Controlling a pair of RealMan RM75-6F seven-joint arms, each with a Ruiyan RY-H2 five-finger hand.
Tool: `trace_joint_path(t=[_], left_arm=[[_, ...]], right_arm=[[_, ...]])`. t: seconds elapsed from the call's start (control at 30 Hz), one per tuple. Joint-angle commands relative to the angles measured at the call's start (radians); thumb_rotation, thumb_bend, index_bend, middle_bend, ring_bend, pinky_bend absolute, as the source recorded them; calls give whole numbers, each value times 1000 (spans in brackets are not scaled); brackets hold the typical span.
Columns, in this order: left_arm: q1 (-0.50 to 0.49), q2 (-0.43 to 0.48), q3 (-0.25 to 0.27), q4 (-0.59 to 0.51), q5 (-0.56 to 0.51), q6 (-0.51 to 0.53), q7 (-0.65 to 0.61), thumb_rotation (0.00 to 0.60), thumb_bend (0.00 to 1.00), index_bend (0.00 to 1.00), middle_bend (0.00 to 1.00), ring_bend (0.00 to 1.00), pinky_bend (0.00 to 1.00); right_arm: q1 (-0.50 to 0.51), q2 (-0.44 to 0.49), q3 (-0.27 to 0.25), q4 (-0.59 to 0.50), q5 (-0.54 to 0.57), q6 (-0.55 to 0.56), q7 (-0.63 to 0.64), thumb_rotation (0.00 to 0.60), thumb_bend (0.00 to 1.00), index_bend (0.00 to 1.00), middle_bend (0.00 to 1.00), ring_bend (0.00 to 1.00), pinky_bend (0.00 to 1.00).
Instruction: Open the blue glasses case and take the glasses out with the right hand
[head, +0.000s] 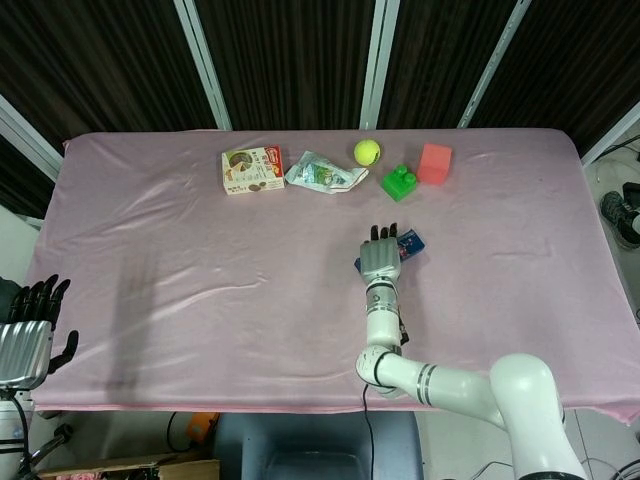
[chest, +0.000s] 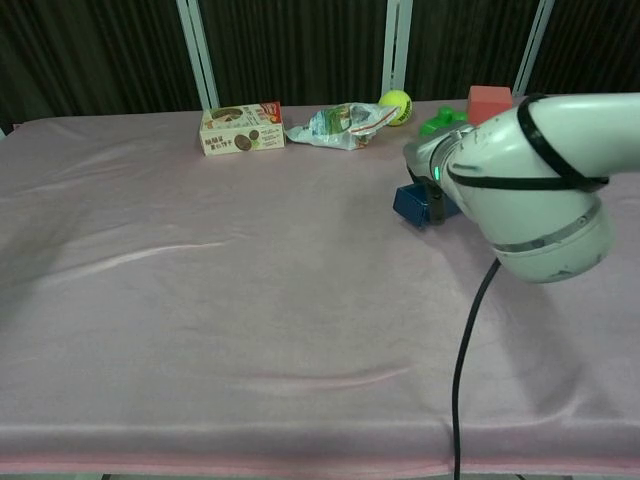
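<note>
Two hands on show: the right hand (head: 378, 256) lies palm-down over the small blue hard-shell glasses case (head: 411, 243), fingers draped on it, apparently gripping, though the arm blocks a clear look. Case sits shut on the pink tablecloth (head: 200, 300), near the green toy brick (head: 399, 182). Likely it's moving the case left for opening. Left hand (head: 25, 330) waits off the table's edge, fingers apart, empty.

Far row, left to right: box (head: 252, 169), bag (head: 324, 173), ball (head: 367, 152), brick (head: 400, 182), cube (head: 435, 163).
Case (head: 410, 243): under right robot hand (head: 378, 255), mid-desk (head: 200, 290).
</note>
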Motion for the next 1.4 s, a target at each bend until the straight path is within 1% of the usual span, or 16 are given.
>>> trace_joint_path(t=[0.03, 0.07, 0.13, 0.2, 0.3, 0.4, 0.5, 0.63, 0.7, 0.77, 0.87, 1.0, 1.1, 1.17, 1.3, 1.4], left_arm=[[-2, -2, 0, 1, -3, -4, 4, 600, 409, 0, 0, 0, 51], [-3, -3, 1, 1, -3, -7, 6, 600, 409, 0, 0, 0, 51], [-5, -7, 2, -2, -10, -14, 23, 600, 409, 0, 0, 0, 51], [-6, -10, 1, -6, -15, -16, 34, 600, 410, 0, 0, 0, 51], [-4, -10, 1, -10, -14, -10, 35, 600, 409, 0, 0, 0, 51], [-4, -11, 2, -11, -14, -9, 38, 600, 410, 0, 0, 0, 51], [-3, -11, 3, -12, -11, -4, 39, 600, 410, 0, 0, 0, 51], [0, -9, 6, -16, -5, 1, 37, 600, 410, 0, 0, 0, 52], [2, -8, 7, -18, 0, 6, 35, 600, 410, 0, 0, 0, 52], [3, -7, 9, -20, 4, 7, 33, 600, 410, 0, 0, 0, 52], [2, -6, 13, -22, 13, 9, 29, 600, 410, 0, 0, 0, 52], [2, -7, 17, -19, 23, 8, 28, 600, 410, 0, 0, 0, 52], [1, -8, 19, -17, 24, 6, 31, 600, 410, 0, 0, 0, 51], [1, -6, 20, -18, 24, 4, 33, 600, 410, 0, 0, 0, 51], [-2, -9, 18, -17, 19, 1, 40, 600, 410, 0, 0, 0, 51], [-3, -10, 19, -18, 17, -3, 47, 600, 410, 0, 0, 0, 51]], right_arm=[[17, -20, 16, 34, 16, -19, 12, 600, 563, 536, 149, 122, 1], [18, -24, 19, 42, 20, -23, 15, 600, 563, 518, 144, 118, 1], [27, -42, 33, 79, 41, -35, 22, 600, 563, 416, 114, 99, 0], [35, -55, 42, 110, 49, -40, 32, 600, 563, 277, 80, 78, 0], [35, -46, 45, 117, 16, -41, 69, 600, 560, 128, 50, 61, 0], [17, -16, 38, 78, -1, -45, 92, 600, 501, 67, 40, 52, 0], [-9, 29, 22, 21, -21, -58, 115, 600, 443, 42, 40, 52, 0], [-68, 126, -27, -98, -72, -81, 158, 600, 436, 43, 40, 52, 0], [-113, 194, -65, -175, -148, -101, 215, 600, 437, 66, 39, 52, 0], [-167, 257, -103, -238, -274, -115, 315, 600, 436, 118, 40, 52, 0], [-252, 316, -158, -265, -479, -121, 501, 600, 436, 195, 40, 52, 0], [-326, 324, -198, -175, -687, -150, 771, 600, 434, 296, 50, 53, 0], [-351, 292, -213, -64, -800, -170, 955, 600, 434, 360, 85, 55, 0], [-357, 268, -227, 15, -856, -191, 1047, 600, 434, 376, 99, 58, 0], [-358, 226, -242, 120, -913, -221, 1149, 600, 434, 380, 103, 60, 0], [-353, 195, -242, 179, -929, -237, 1182, 600, 434, 382, 102, 60, 0]])
